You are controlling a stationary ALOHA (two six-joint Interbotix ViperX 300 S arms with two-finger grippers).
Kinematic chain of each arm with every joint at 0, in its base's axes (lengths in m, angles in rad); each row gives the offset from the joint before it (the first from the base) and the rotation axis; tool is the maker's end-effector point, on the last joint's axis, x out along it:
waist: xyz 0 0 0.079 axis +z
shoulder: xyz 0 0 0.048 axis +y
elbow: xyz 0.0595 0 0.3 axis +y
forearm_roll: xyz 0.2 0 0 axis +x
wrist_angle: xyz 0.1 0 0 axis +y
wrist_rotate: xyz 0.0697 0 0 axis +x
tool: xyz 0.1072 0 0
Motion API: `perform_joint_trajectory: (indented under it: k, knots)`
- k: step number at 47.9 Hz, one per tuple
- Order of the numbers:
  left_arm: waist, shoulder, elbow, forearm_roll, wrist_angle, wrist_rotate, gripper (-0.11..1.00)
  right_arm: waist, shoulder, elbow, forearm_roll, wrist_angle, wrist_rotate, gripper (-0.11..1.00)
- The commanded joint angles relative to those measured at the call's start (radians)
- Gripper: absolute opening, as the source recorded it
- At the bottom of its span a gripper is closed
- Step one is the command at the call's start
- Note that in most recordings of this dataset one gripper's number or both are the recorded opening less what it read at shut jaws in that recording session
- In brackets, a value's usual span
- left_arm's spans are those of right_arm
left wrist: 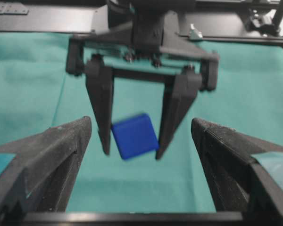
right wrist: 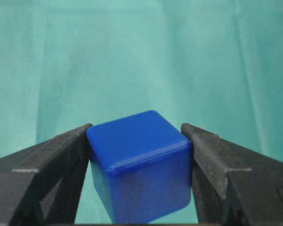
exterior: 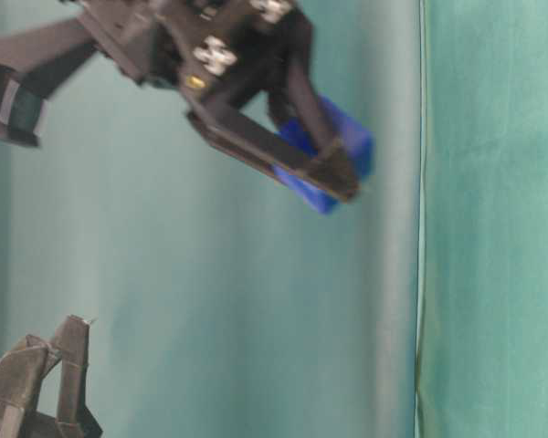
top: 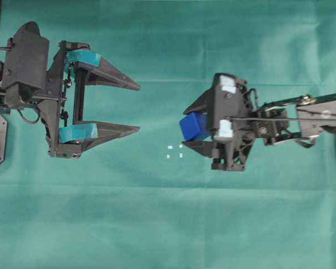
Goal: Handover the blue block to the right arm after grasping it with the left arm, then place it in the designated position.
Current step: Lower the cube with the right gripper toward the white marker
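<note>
Overhead view shows you the right gripper (top: pixel 191 130) clamped on the blue block (top: pixel 192 125), one plain black finger (right wrist: pixel 52 160) pressed to each side of it. You hold the block up off the green cloth (top: pixel 168 224), just to the right of the four white marks (top: pixel 175 151). Your left gripper (top: pixel 135 107) stands spread wide with nothing between its teal-taped fingers (top: pixel 81 132), well to the left of the marks.
</note>
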Motion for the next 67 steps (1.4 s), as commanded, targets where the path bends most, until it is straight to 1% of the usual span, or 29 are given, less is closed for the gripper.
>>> perform_joint_trajectory:
  k: [1, 16, 27, 44, 54, 67]
  knots:
    - [0.003, -0.008, -0.025, 0.000, -0.002, 0.000, 1.00, 0.000, 0.017, -0.015, 0.006, -0.035, 0.002, 0.64]
    - [0.003, -0.008, -0.025, 0.000, 0.008, -0.002, 1.00, 0.002, 0.133, -0.021, 0.038, -0.143, 0.002, 0.64]
    - [0.003, -0.008, -0.023, 0.000, 0.008, -0.002, 1.00, 0.000, 0.209, -0.043, 0.040, -0.210, 0.002, 0.64]
    - [0.003, -0.008, -0.025, 0.000, 0.009, -0.002, 1.00, -0.008, 0.342, -0.101, 0.040, -0.264, 0.002, 0.64]
    - [0.003, -0.006, -0.025, 0.000, 0.009, -0.002, 1.00, -0.014, 0.379, -0.109, 0.040, -0.282, 0.002, 0.64]
    - [0.003, -0.006, -0.023, 0.002, 0.011, -0.002, 1.00, -0.020, 0.383, -0.109, 0.040, -0.305, 0.002, 0.64]
